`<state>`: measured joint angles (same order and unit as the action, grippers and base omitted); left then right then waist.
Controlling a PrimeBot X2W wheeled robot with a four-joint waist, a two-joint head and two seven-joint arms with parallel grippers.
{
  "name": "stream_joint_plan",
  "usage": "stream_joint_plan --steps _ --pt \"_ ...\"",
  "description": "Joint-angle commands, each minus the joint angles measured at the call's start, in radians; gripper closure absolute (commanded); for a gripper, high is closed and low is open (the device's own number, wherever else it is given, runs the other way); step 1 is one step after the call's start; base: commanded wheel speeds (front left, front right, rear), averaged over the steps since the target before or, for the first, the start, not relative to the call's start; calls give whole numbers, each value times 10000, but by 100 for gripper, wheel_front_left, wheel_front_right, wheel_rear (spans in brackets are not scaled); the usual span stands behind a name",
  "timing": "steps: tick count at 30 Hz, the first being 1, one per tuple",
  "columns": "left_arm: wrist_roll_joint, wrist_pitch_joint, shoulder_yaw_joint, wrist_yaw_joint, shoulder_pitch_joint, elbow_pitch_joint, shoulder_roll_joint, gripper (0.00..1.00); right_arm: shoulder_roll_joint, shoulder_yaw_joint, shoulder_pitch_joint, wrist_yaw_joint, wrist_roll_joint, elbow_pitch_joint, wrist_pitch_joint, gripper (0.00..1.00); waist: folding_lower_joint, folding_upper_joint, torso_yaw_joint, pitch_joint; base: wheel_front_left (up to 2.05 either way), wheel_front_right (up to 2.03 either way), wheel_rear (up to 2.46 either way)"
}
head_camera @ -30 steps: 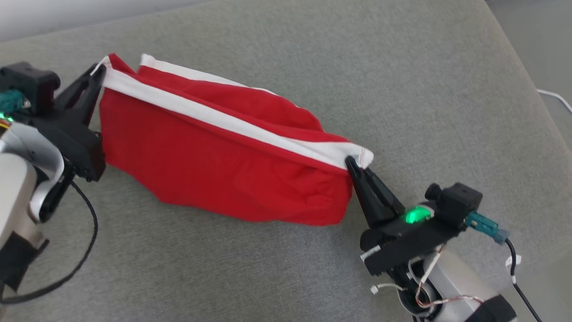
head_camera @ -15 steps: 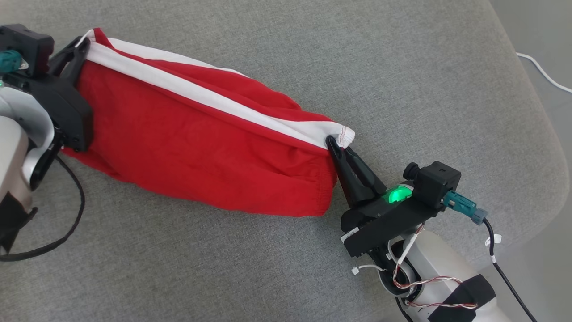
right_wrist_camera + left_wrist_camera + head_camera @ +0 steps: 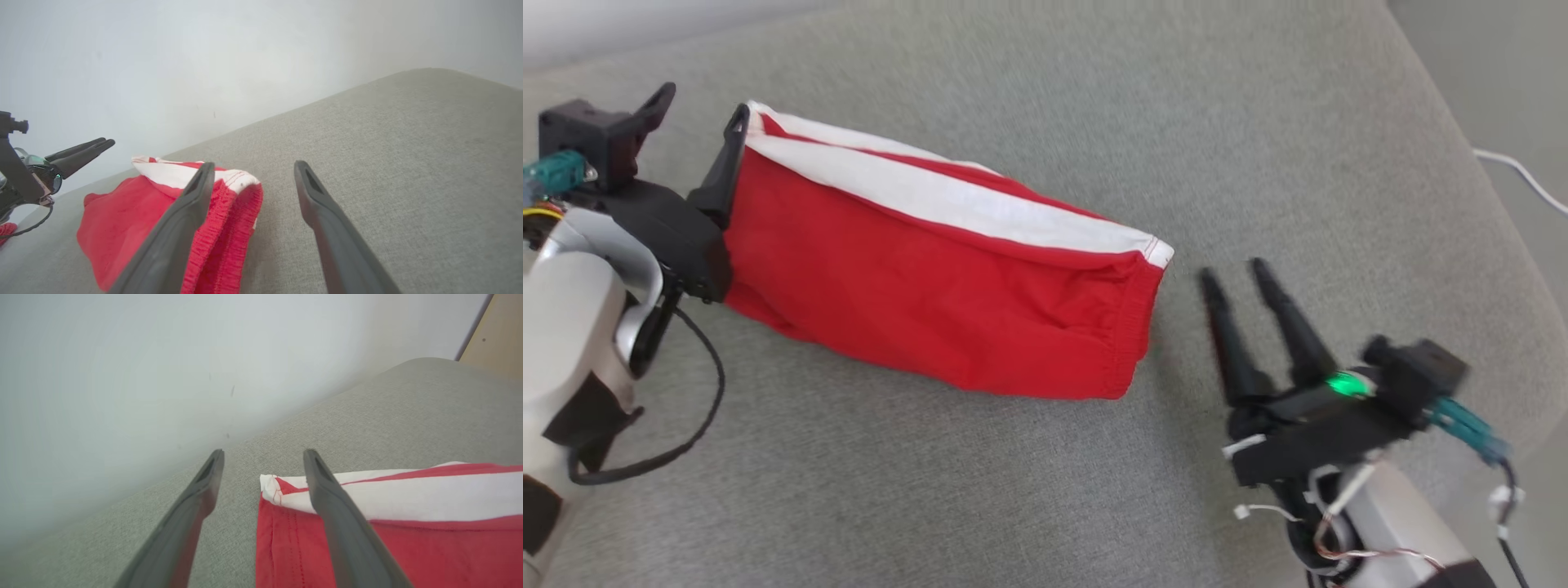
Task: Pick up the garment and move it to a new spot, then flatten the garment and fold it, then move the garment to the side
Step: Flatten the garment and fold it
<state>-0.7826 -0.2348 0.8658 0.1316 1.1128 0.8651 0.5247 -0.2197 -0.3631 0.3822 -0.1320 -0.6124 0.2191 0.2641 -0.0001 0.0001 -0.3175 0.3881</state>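
Fingers first: my left gripper (image 3: 696,110) is spread wide with nothing in it. 1 finger sits right at the garment's (image 3: 931,294) striped corner, and I cannot tell whether it touches. In the left wrist view that corner lies between the 2 fingers.

My right gripper (image 3: 1235,278) is just as wide and also empty, just beside the gathered elastic end with a strip of bare cushion (image 3: 1013,490) between them.

The garment lies on the cushion between my 2 grippers, doubled over, red with a white band along its far edge.

Handling, as I judge it: light, limp cloth that will sag and bunch wherever I don't support it. It isn't fragile, and it isn't slippery on this weave. The best holds are the 2 far corners where the band ends, since the doubled hem gives the fingers something thick to pinch.

Count: 1 garment, 2 grippers, 4 fingers, 1 cushion and 1 white cable (image 3: 1521,173) off to my right.
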Motion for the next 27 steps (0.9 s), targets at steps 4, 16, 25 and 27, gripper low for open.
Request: stream_joint_plan --steps 4,16,25,27 --pt "64 -298 -557 -205 -520 -267 -224 0 271 942 -713 27 375 -687 1 0 1 -1 475 -920 0 0 0" --pt "2842 -308 -4047 -1086 -4613 -4027 -1039 0 1438 2782 -2452 25 2461 -2118 1 0 1 -1 1034 -1617 0 0 0" --pt "3266 -311 -4088 -248 -5010 -2338 -1517 0 1691 2492 -3198 27 2807 -2057 1 0 1 -1 744 -1728 0 0 0" --pt "3223 -309 -4036 -133 -4731 -1779 -1433 0 1701 2408 -3093 27 2771 -1986 3 0 1 -1 579 -1667 0 0 0"
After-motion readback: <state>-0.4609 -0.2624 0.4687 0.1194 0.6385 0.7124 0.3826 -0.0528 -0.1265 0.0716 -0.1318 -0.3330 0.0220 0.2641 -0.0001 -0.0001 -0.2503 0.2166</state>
